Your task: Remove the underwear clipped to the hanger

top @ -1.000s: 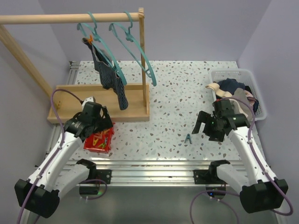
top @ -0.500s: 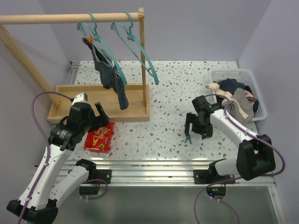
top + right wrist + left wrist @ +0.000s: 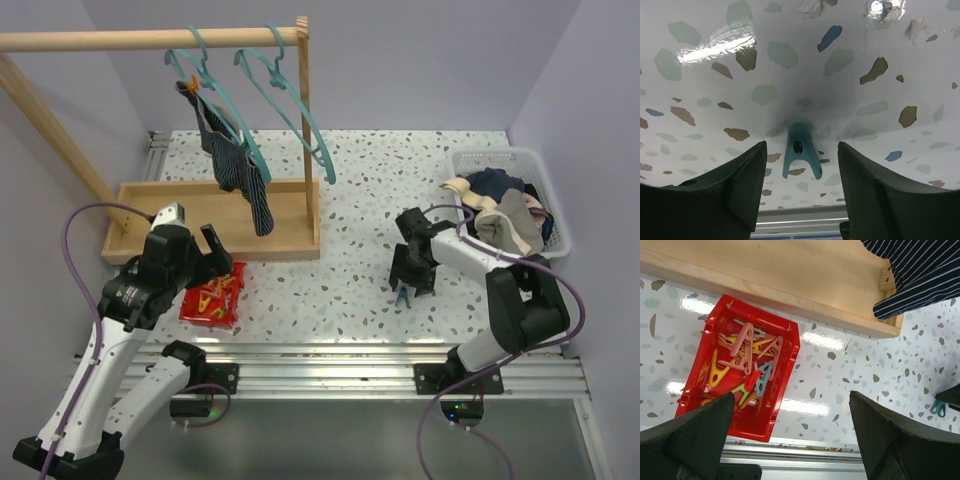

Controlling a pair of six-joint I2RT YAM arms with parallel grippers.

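The dark navy striped underwear (image 3: 237, 168) hangs from the left teal hanger (image 3: 215, 95) on the wooden rail, held by an orange clip (image 3: 190, 85); its lower edge shows in the left wrist view (image 3: 920, 275). The second teal hanger (image 3: 295, 115) is bare. The grey-beige underwear (image 3: 510, 222) lies in the white basket (image 3: 470, 160). My left gripper (image 3: 218, 258) is open above the red tray of clips (image 3: 740, 375). My right gripper (image 3: 410, 285) is open, low over the table, with a teal clip (image 3: 801, 150) lying between its fingers.
The wooden rack's base (image 3: 160, 235) stands at the back left, with its upright post (image 3: 305, 130) by the bare hanger. The basket at the right holds several garments. The metal table rail (image 3: 320, 365) runs along the near edge.
My right gripper has swung left and down from the basket side to the teal clip on the table. My left arm has risen and drawn back a little over the red tray.
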